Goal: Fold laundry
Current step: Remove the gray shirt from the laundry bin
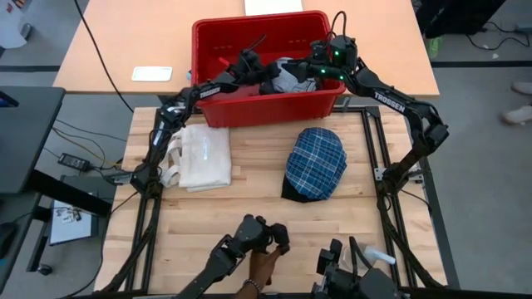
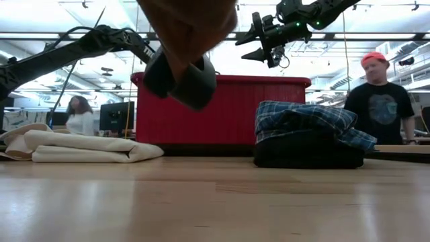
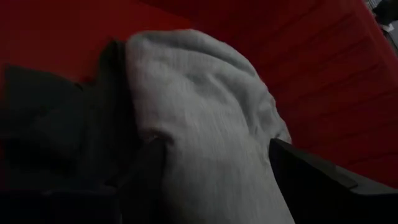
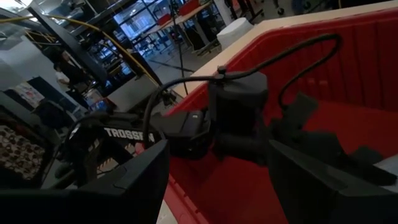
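The red bin point(image 1: 270, 104) stands at the table's far edge and holds the grey garment point(image 1: 288, 79). My left gripper point(image 3: 214, 165) reaches into the bin. Its fingers point(image 3: 146, 165) stand apart on either side of the grey garment's bunched top point(image 3: 205, 106), with a dark cloth point(image 3: 50, 124) beside it. My right gripper point(image 4: 217, 186) hovers open over the bin's right part point(image 1: 320, 71) with nothing between its fingers. The folded plaid garment point(image 1: 317, 159) lies on a black folded cloth point(image 2: 309, 156) on the table, right of the middle. My left gripper comes at the grey garment slanting down from the table's left side. The cloth fills the gap between its two fingers. I cannot tell whether the fingers touch it. The garment lies in the bin.
A folded cream cloth point(image 1: 202, 158) lies on the table's left part. At the near edge a person's hand point(image 1: 264, 262) works dark hand controls point(image 1: 249, 232). A person in a black shirt point(image 2: 380, 107) stands beyond the table on the right. The bin's walls surround my left gripper.
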Controlling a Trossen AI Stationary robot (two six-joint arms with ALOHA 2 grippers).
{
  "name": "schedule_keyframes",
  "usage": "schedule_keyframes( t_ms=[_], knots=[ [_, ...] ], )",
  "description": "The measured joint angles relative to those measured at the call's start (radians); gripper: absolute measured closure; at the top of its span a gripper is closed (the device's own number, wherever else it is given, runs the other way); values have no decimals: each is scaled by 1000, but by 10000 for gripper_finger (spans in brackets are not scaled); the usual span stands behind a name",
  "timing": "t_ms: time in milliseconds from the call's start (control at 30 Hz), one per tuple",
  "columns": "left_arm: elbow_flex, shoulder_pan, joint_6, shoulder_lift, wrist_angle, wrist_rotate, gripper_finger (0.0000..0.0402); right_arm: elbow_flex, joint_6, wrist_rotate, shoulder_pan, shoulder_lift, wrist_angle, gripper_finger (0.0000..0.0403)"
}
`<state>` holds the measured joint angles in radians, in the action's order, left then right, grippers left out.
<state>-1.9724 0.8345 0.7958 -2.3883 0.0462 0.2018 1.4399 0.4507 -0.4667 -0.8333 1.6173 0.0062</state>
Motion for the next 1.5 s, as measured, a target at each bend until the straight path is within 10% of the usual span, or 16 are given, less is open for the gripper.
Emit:
schedule_keyframes(
  t_ms=[300,800,1500],
  knots=[
    [1,-6,24,-43,20,10,109,0,18,-1,2,-1,2,133],
    [1,-29,195,-80,407,361,109,0,7,4,-16,-17,-3,133],
    [1,84,310,-55,475,553,113,0,-271,296,-70,14,-223,133]
  ],
)
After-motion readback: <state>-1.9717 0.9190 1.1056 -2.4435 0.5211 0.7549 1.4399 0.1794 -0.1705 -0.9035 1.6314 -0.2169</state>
